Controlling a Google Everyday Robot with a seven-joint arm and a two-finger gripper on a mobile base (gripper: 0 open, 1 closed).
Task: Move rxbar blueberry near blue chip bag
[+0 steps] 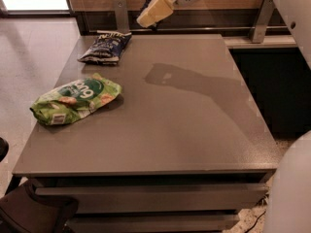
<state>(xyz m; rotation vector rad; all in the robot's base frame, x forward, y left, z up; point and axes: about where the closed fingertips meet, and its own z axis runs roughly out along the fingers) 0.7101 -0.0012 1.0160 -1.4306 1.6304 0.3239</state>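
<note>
One gripper (153, 11) above far edge of table (194, 130), just right of blue chip bag (106, 47) at far-left corner; jaws' state: shut; rxbar blueberry nowhere on table, judged carried in jaws; bag lies left and below; bar's long axis indeterminate

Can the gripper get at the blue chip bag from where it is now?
Probably yes. The gripper hangs over the table's far edge, just right of the blue chip bag, with only bare tabletop between them. The green bag lies nearer the camera, off that path.
</note>
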